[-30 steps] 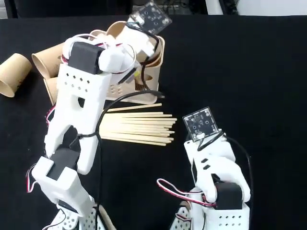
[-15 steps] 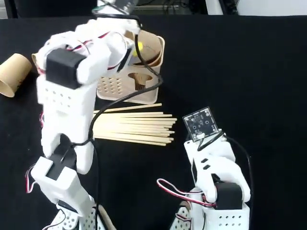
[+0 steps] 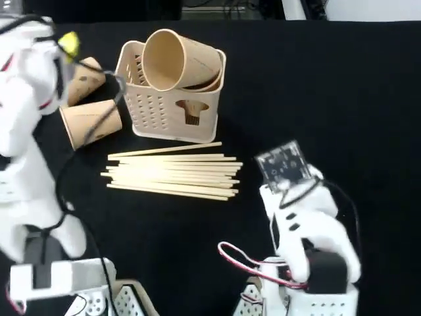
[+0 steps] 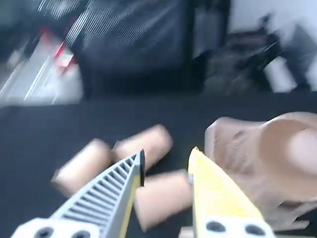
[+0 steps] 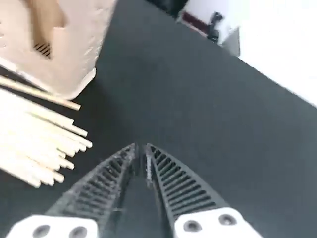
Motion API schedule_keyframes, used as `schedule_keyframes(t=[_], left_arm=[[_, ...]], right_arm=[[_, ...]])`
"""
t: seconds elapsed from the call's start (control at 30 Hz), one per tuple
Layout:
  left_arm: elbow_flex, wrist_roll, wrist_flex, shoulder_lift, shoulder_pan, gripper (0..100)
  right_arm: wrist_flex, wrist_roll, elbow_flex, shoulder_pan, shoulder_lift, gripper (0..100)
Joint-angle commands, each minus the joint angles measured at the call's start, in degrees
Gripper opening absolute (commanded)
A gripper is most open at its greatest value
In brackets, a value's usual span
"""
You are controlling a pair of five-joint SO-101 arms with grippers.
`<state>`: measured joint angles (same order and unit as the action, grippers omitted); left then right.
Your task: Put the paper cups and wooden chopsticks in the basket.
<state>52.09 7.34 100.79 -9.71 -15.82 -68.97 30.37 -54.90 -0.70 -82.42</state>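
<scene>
The perforated basket point(image 3: 172, 108) stands at the back of the black table with a paper cup point(image 3: 179, 60) lying tilted across its top. Three more paper cups point(image 3: 92, 122) point(image 3: 84, 79) lie on the table to its left. The wooden chopsticks point(image 3: 172, 172) form a loose pile in front of the basket. My left gripper point(image 4: 167, 154) hovers open and empty above the loose cups point(image 4: 162, 199) point(image 4: 143, 144) point(image 4: 81, 166); its yellow fingertip point(image 3: 69, 43) shows at the far left. My right gripper point(image 5: 140, 148) is shut and empty, to the right of the chopsticks point(image 5: 34, 144).
The right arm point(image 3: 306, 230) sits at the front right of the table. The left arm's white body point(image 3: 26, 164) fills the left edge and hides part of the table there. Open black tabletop point(image 3: 329, 92) lies to the right of the basket point(image 5: 64, 44).
The left arm has swung up and left, away from the basket, leaving a cup lying in it. The right arm has shifted slightly.
</scene>
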Motion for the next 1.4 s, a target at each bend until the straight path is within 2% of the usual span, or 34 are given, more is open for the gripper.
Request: schedule_keyframes(t=[0.0, 0.1, 0.23, 0.3, 0.4, 0.63, 0.77, 0.97, 1.17, 1.37], left_arm=[[-25.3, -0.4, -0.7, -7.8, -7.2, 16], [-45.4, -0.4, -6.9, -14.6, -11.2, 16], [-72.4, -0.4, -20.4, -27.3, -11.4, 16], [-83.8, -0.4, -26.0, -35.3, -10.5, 16], [-96.7, -0.5, -31.6, -48.5, -10.1, 16], [-121.3, 2.0, -38.1, -70.5, -11.1, 16], [-128.7, 4.7, -38.9, -74.5, -10.6, 16], [-135.3, 8.6, -40.1, -78.0, -10.9, 16], [-136.8, 8.8, -40.7, -80.7, -10.5, 16], [-138.0, 8.8, -40.9, -82.5, -10.5, 16]], right_arm=[[-8.4, 6.9, 25.1, -2.2, 18.1, 3.6], [-16.8, 14.4, 46.8, -2.5, 30.9, 3.6], [-29.5, 27.1, 72.1, -7.2, 45.7, 5.7], [-32.3, 29.5, 80.6, -8.7, 52.3, 9.9], [-32.2, 32.2, 87.8, -9.9, 58.5, 12.9], [-32.2, 37.6, 89.5, -24.4, 61.8, 13.0], [-32.2, 39.9, 89.4, -31.6, 66.1, 13.0], [-31.8, 42.7, 92.9, -38.3, 77.8, 13.0], [-32.0, 44.5, 104.6, -39.8, 86.8, 13.0], [-31.9, 45.6, 107.1, -38.2, 93.8, 13.1]])
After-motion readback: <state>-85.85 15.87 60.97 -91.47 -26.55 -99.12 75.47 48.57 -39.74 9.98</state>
